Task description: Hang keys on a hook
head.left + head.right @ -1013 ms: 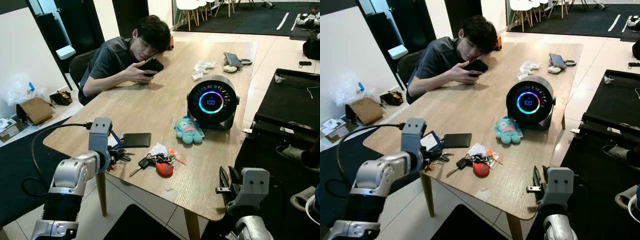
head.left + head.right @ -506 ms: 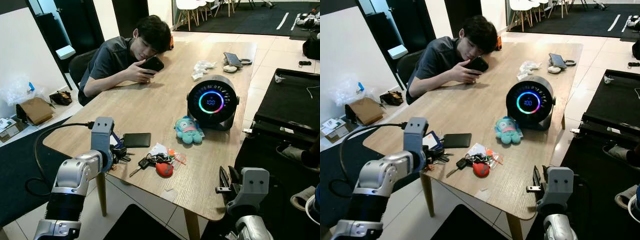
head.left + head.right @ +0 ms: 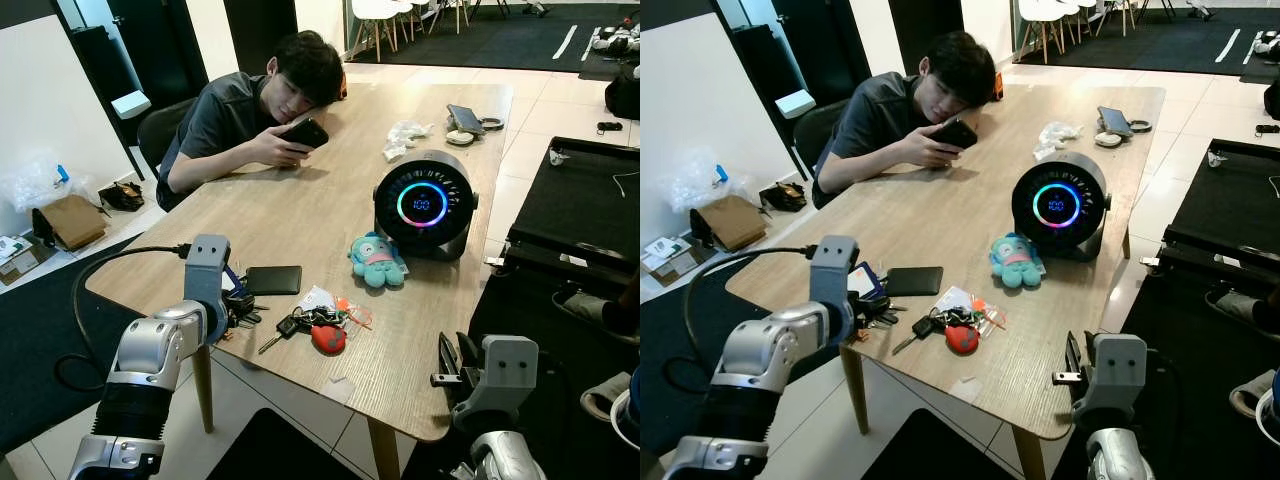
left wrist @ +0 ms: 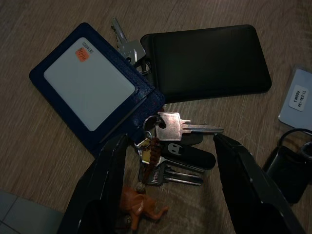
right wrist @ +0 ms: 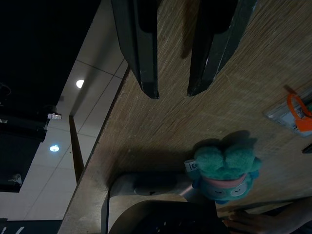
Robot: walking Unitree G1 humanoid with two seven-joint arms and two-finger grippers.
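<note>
Left gripper [image 4: 168, 195] hangs spread wide over the near-left corner of my wooden table [image 3: 300, 215], its two black fingers [image 4: 105, 187] straddling one bunch of keys [image 4: 170, 146] that lies flat on the wood, not yet grasped. Right gripper [image 5: 173, 90] sits low past the table's near-right edge, fingers parted with a narrow gap and holding nothing.

Largest first: one person [image 3: 240, 110] leans on the far-left side of the table, well beyond the left gripper, holding a phone. One round black speaker [image 3: 425, 205] with a glowing ring stands far ahead and to the right. One teal plush toy [image 3: 378, 260] lies just in front of it, nearer the right gripper. One black wallet [image 4: 207, 61] lies just beyond the keys, touching one blue card holder [image 4: 92, 87] on the same ring side. A second key bunch with a red fob [image 3: 325, 335] lies to the right of the left gripper. One small brown figurine [image 4: 144, 209] lies on the table between the left fingers.

Pale tiles and dark mats cover the floor; white chairs stand far back.
</note>
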